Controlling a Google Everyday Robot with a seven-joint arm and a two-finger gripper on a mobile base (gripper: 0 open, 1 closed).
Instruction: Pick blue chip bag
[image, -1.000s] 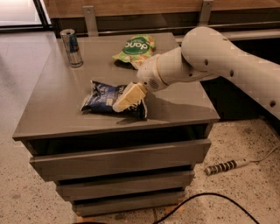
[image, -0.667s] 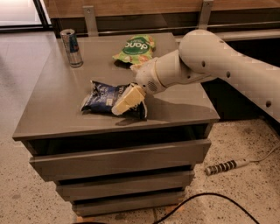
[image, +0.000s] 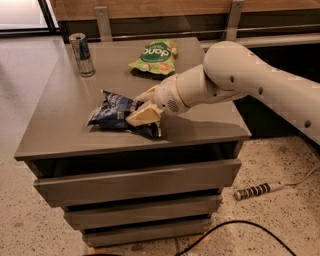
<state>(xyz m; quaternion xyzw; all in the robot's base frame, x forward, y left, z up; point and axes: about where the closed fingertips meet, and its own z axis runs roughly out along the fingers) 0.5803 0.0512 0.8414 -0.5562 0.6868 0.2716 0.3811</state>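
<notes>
The blue chip bag (image: 114, 111) is a crinkly dark navy bag with white lettering. It lies flat near the front middle of the grey cabinet top (image: 65, 125). My gripper (image: 143, 106) comes in from the right on the white arm (image: 240, 75). It is low over the right end of the bag and touches it, hiding that end. The bag rests on the top and is not lifted.
A light green chip bag (image: 154, 56) lies at the back middle of the top. A slim silver-and-blue can (image: 82, 54) stands upright at the back left. Drawers run below the front edge. A power strip (image: 257, 190) and a black cable (image: 235, 230) lie on the floor.
My gripper has edged slightly left onto the blue bag, and the bag seems nudged a little left. The can and the green bag have not moved.
</notes>
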